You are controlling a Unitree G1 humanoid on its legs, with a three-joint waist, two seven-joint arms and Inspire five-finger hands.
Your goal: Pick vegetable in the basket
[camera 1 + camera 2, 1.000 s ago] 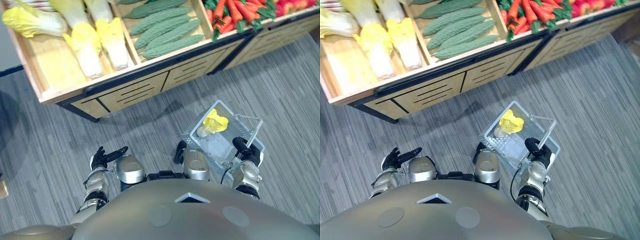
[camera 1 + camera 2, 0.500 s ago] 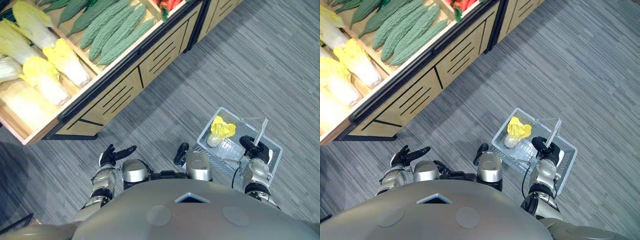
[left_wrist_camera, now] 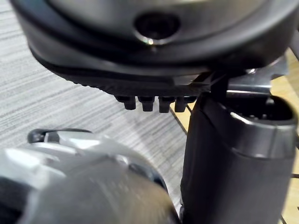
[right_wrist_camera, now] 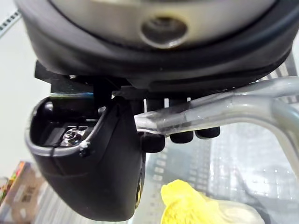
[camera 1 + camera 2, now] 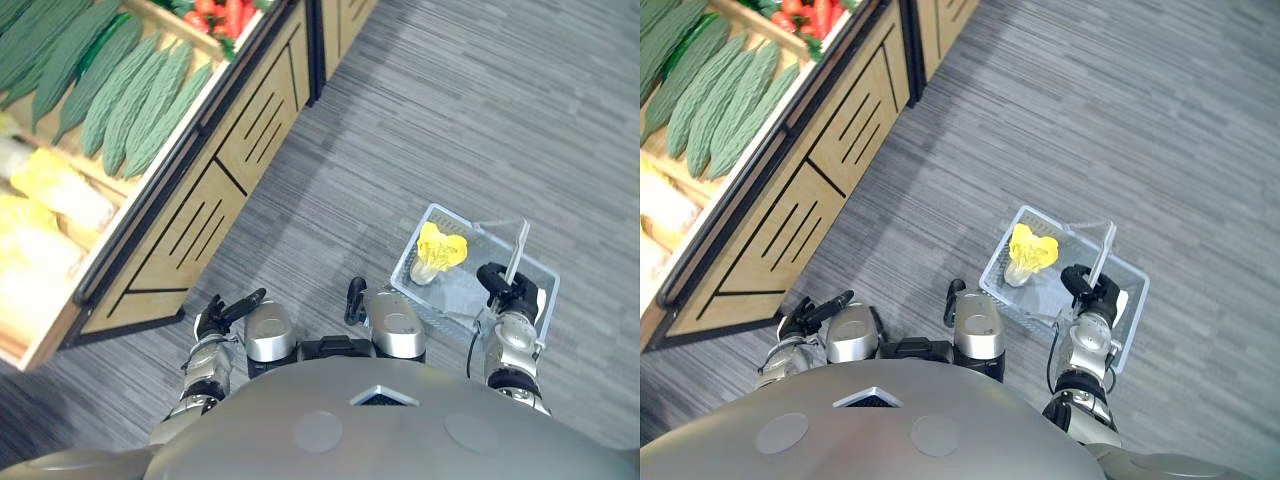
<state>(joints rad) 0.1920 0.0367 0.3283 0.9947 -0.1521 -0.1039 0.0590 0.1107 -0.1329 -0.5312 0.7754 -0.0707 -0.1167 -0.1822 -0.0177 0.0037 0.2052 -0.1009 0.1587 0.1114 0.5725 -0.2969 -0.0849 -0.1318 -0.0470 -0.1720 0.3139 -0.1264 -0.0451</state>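
Down at my right side, head camera: the clear basket (image 5: pixel 452 215) is held over the floor (image 5: pixel 450 110), with the right hand (image 5: pixel 503 290) curled round its handle (image 5: pixel 517 247). A yellow cabbage (image 5: pixel 440 250) lies inside, at the end away from that hand. The left hand (image 5: pixel 222 312) is low, its fingers straight. The stand (image 5: pixel 190 200) is cut off at the edge, with gourds (image 5: pixel 130 95) on top.

Left wrist: I see the fingers (image 3: pixel 150 102) only as stubs past the palm.

Right wrist: fingers hooked over the handle, cabbage below, partly cropped.
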